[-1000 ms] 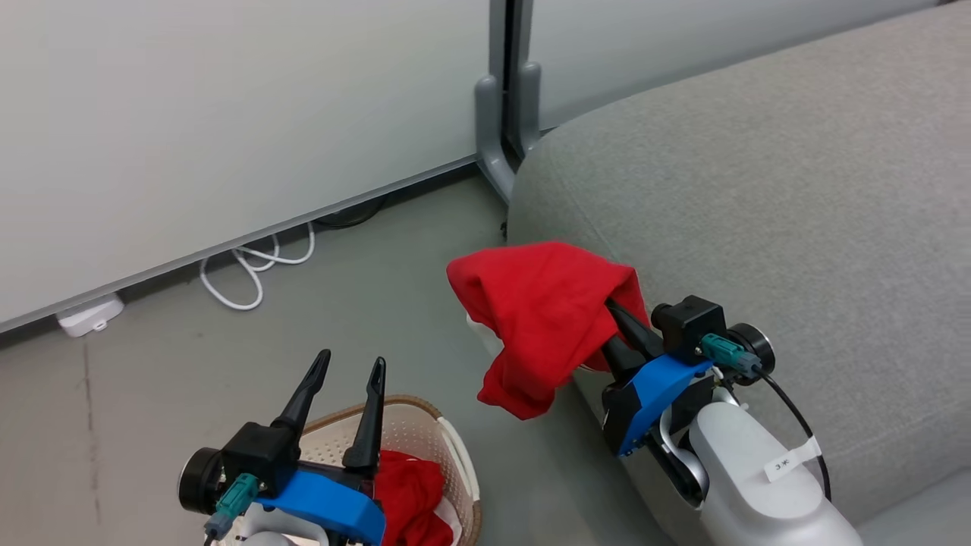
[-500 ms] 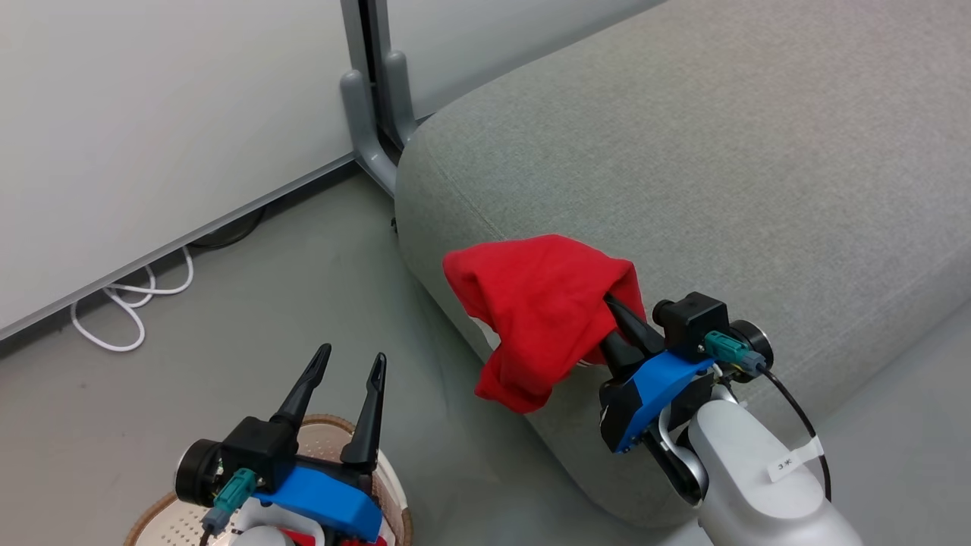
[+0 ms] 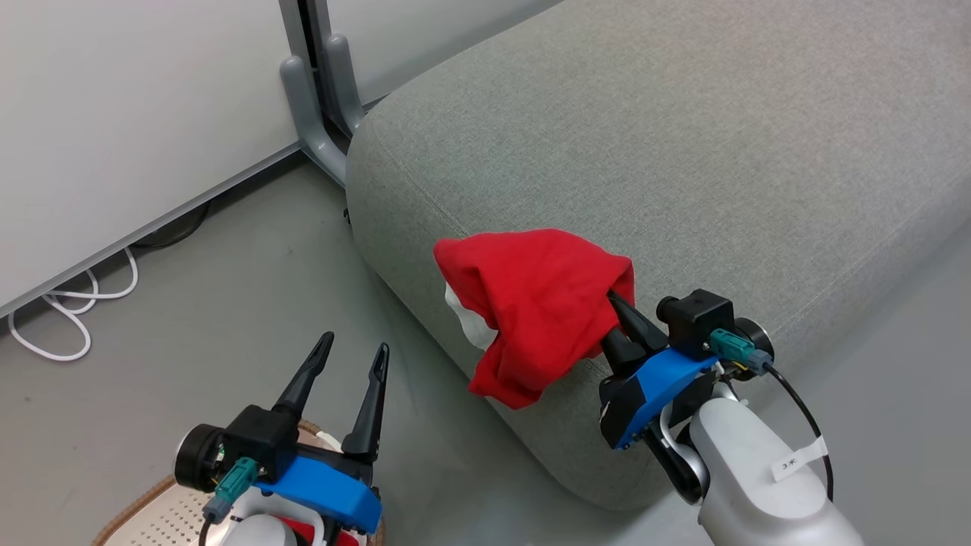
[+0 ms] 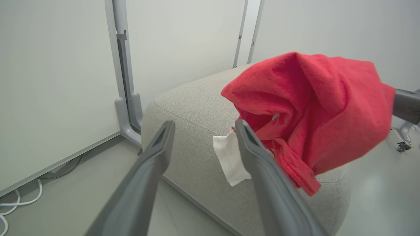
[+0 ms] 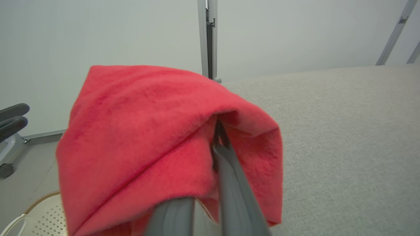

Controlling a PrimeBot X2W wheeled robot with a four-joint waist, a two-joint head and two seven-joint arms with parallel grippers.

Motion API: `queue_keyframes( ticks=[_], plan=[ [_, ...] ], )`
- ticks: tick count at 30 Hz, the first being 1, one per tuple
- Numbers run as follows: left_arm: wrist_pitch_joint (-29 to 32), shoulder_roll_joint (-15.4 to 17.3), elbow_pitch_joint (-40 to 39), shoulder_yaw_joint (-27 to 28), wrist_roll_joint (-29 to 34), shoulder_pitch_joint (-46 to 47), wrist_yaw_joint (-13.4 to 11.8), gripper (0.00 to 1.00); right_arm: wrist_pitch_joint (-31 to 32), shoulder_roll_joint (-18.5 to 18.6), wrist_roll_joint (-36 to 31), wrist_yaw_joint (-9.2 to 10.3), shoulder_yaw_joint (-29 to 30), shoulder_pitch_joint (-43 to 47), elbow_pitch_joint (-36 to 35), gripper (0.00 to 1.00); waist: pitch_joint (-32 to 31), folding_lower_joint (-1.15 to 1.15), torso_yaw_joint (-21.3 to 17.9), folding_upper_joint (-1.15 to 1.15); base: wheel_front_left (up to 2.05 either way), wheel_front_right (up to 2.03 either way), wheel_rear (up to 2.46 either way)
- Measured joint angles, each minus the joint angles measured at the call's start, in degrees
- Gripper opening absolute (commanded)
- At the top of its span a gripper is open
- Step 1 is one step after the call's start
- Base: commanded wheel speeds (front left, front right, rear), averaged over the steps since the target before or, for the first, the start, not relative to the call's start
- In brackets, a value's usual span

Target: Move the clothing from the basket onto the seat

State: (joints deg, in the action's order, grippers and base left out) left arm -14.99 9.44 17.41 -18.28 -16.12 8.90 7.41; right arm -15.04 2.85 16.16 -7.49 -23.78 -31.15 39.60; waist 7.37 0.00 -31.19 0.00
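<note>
The garment (image 3: 531, 311) hangs at the seat's (image 3: 683, 152) near edge; the basket (image 3: 152, 519) lies left of it.

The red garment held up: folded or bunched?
Bunched: the red garment hangs crumpled in loose folds over the shut right hand.

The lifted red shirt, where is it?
Head view, centre: the red garment hangs draped over the right tool, by the front edge of the grey seat.

- Left gripper (image 3: 355, 341): two long, dark, tapered fingers (image 3: 372, 402) on a blue mount, black round wrist.
- Teal connector (image 3: 237, 479) with thin cable at each wrist.
- Right forearm (image 3: 758, 493): pale grey shell, small white label (image 3: 793, 461).
</note>
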Motion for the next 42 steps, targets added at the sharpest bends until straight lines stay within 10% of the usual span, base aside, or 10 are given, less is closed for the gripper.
queue_keyframes(
  ticks=[19, 42],
  plan=[
    [0.0, 2.3, -3.4, -2.3, 1.0, 2.3, 0.0, 1.00, 0.0, 0.4, 0.0, 0.00, 5.9, -10.8, 2.0, 0.00, 5.4, 0.00, 2.0, 0.00, 0.00, 0.00, 0.00],
    [4.0, 15.1, -17.6, -6.5, 3.7, 14.5, 0.0, 1.00, 0.5, 16.8, 10.9, 0.00, 25.3, -31.7, 7.5, 0.00, 31.3, 0.01, 8.9, 0.00, 0.00, 0.00, 0.00]
  ],
)
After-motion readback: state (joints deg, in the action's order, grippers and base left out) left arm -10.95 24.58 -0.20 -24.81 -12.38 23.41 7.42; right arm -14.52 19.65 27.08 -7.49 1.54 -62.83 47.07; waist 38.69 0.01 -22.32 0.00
